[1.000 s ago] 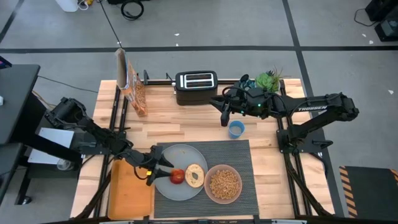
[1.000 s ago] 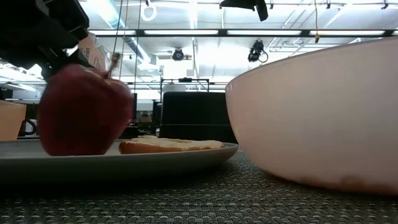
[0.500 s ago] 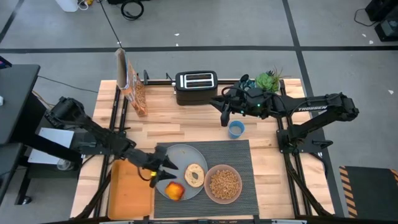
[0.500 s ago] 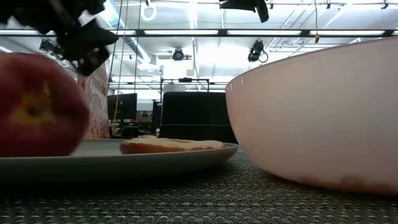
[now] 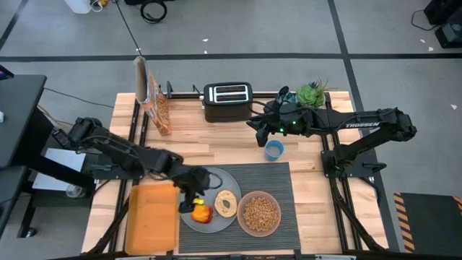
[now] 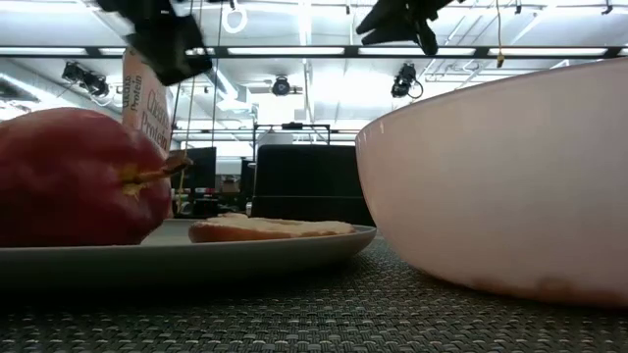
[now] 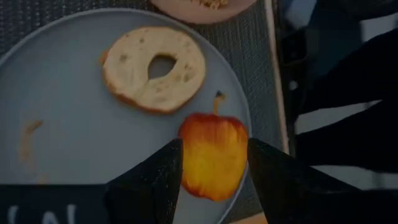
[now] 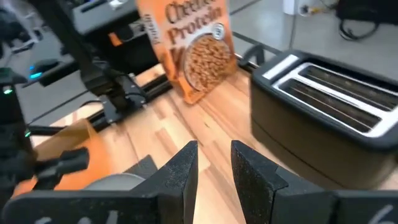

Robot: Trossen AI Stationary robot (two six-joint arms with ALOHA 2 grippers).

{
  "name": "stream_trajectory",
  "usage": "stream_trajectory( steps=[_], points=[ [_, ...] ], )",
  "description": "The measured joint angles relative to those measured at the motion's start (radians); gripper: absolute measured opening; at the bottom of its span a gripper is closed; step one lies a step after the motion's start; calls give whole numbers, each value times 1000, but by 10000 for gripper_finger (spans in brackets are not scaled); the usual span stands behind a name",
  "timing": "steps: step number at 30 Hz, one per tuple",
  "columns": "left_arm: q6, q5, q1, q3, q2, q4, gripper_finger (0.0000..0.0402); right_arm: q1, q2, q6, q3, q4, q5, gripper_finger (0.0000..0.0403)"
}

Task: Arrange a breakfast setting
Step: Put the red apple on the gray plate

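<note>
Left tool [image 5: 193, 196]: over the near-left part of the plate, fingers [image 7: 149, 180] spread apart, hovering above the apple without gripping it.
Apple [image 5: 202, 213]: lying on its side on the plate's near rim (red and yellow skin); in the left wrist view its stem [image 7: 217, 99] points toward the bagel, and that is the line of its long axis.
Bagel [image 5: 226, 203]: flat on the plate, just beside the apple, hole upward.
Plate [image 5: 216, 180]: on the mat [image 5: 274, 180], at its left end.
Bowl [image 5: 260, 213]: on the mat right of the plate, holding cereal [image 5: 260, 211].
Right tool [image 5: 260, 135]: held above the bench [image 5: 188, 144] between toaster [image 5: 227, 100] and blue cup [image 5: 273, 149], fingers [image 8: 180, 177] slightly apart, nothing between them.
Tray [image 5: 151, 220]: on the bench left of the mat.
Cereal box [image 5: 150, 95]: upright at the far left.
</note>
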Motion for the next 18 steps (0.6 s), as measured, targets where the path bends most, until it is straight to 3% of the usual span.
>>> stream_trajectory(
  steps=[5,11,16,18],
  points=[
    [-5,156,66,116,118,-51,185,0,0,105,0,-93,-19,103],
    [68,166,60,213,210,-140,185,28,0,284,4,-264,5,103],
    [220,256,51,212,215,-156,185,46,0,297,5,-253,30,103],
    [262,245,58,210,215,-164,185,40,0,283,5,-250,16,103]
  ],
)
